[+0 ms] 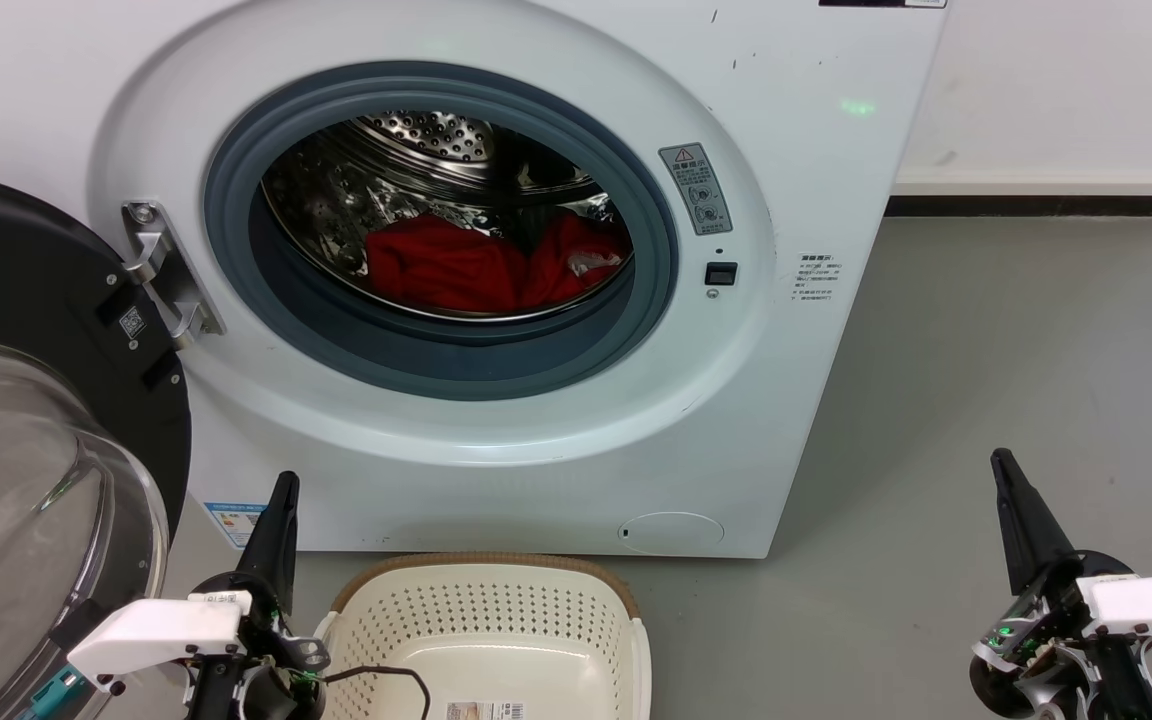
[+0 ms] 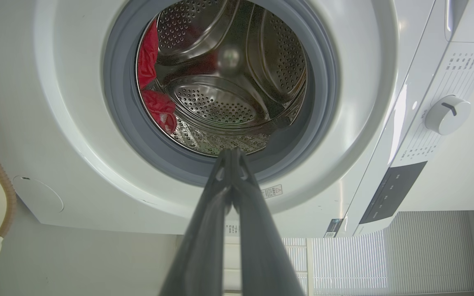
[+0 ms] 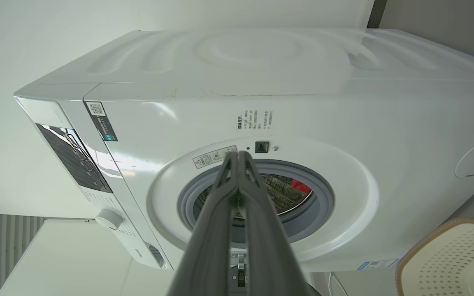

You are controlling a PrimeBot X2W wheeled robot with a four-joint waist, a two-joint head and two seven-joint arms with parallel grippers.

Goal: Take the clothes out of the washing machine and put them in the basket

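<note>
Plainly, left pincer (image 2: 231, 153) and right pincer (image 3: 240, 154) are pressed together, empty, apart from the washing machine (image 1: 786, 150).

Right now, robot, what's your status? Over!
Both shut, empty: left gripper, right gripper. Red clothes in the washing machine drum, basket below. Its door open, nothing blocking.

The grey floor (image 1: 986, 400) is smooth and bare-looking, running back on the right to a white wall (image 1: 1056, 80) edged with a dark skirting strip (image 1: 1036, 206). The white washing machine (image 1: 806, 150) stands directly on it at the far left and centre. The cream basket (image 1: 496, 610) sits on the floor just in front of the machine's base, near and centre.
</note>
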